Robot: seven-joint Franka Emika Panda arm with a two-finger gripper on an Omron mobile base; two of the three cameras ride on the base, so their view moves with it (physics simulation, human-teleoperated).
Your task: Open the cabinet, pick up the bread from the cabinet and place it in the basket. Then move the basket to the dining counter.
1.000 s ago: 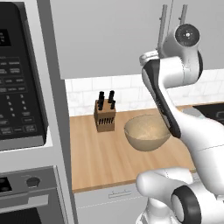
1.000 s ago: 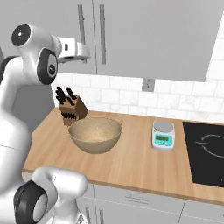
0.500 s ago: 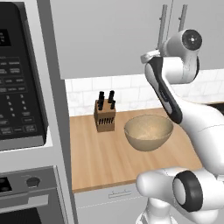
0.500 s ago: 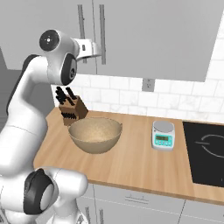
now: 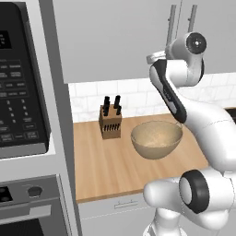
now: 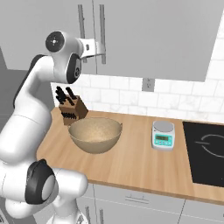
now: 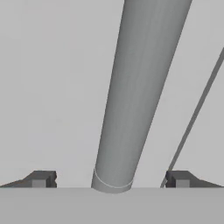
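cabinet [image 6: 144, 35] above worktop, doors closed | gripper [image 7: 111, 179] spread wide, straddling bar handle [image 7: 140, 87], grasping nothing | handle likely rigid, slick metal; clamp mid-bar | basket [image 6: 95, 134] below on worktop

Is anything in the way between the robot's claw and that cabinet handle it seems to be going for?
Nothing visible. In the hand view the silver handle of the cabinet already sits in the gap between the open gripper fingertips, with the closed door right behind it. The basket waits on the worktop below.
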